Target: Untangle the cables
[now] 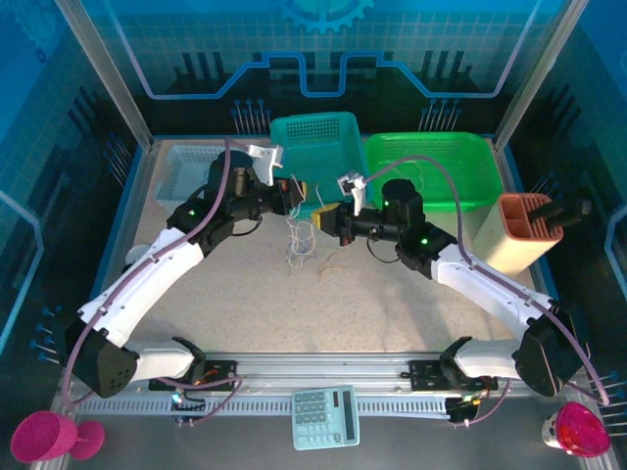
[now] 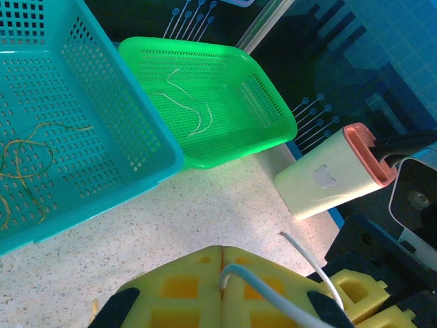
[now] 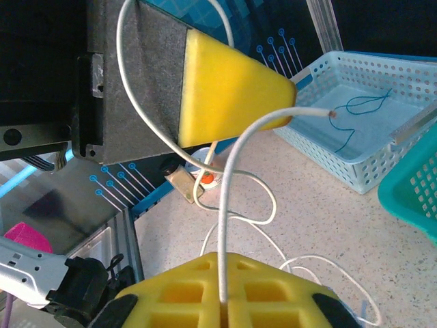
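While left gripper (image 2: 222,256) and right gripper (image 3: 225,263) clamp white cables (image 3: 222,205) beside the teal basket (image 2: 123,116), parting them could tighten knots.

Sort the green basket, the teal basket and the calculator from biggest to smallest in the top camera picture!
1. Green basket, the biggest.
2. Teal basket, a bit smaller.
3. Calculator, clearly the smallest, even though it sits nearer the camera.
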